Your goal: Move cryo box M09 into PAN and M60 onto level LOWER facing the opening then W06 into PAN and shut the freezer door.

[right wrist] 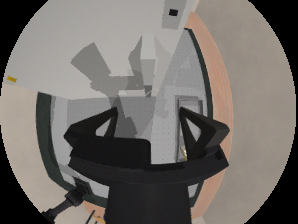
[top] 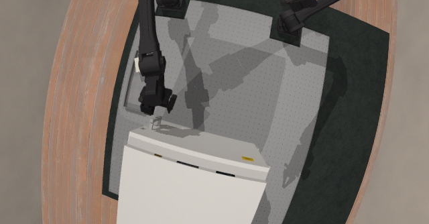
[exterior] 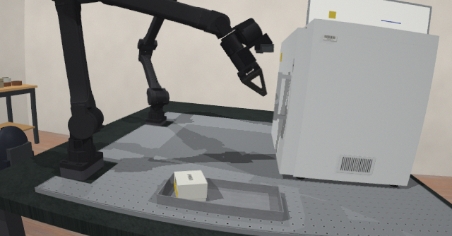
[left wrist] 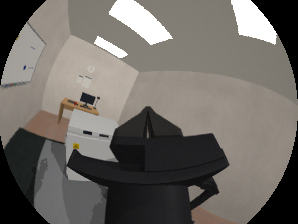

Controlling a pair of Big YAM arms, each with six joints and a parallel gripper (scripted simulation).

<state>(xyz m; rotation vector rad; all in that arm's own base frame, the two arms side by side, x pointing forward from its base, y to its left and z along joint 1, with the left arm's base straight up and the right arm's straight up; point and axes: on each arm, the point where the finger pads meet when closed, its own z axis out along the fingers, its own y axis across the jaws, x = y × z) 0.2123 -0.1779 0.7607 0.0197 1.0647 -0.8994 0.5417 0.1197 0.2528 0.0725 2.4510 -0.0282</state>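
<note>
The freezer [top: 191,197] [exterior: 360,98] stands with its door [top: 214,159] [right wrist: 45,45] looking closed; whether the catch holds cannot be told. Its contents are hidden. My right gripper [top: 157,109] [right wrist: 148,110] is open and empty, a short way in front of the door's handle [top: 155,123] [exterior: 282,95] [right wrist: 148,56], not touching it. The white box M60 [exterior: 192,186] [top: 137,65] sits upright at one end of the grey pan [exterior: 226,208] [top: 134,109] [right wrist: 201,105]. My left gripper [left wrist: 147,110] is shut and empty, raised far from the freezer.
The pan lies beside the right arm, near one edge of the perforated base plate [exterior: 123,193] [top: 298,83]. The left arm [exterior: 152,71] stands folded up on the other side. A whiteboard [exterior: 367,11] hangs on the wall behind the freezer.
</note>
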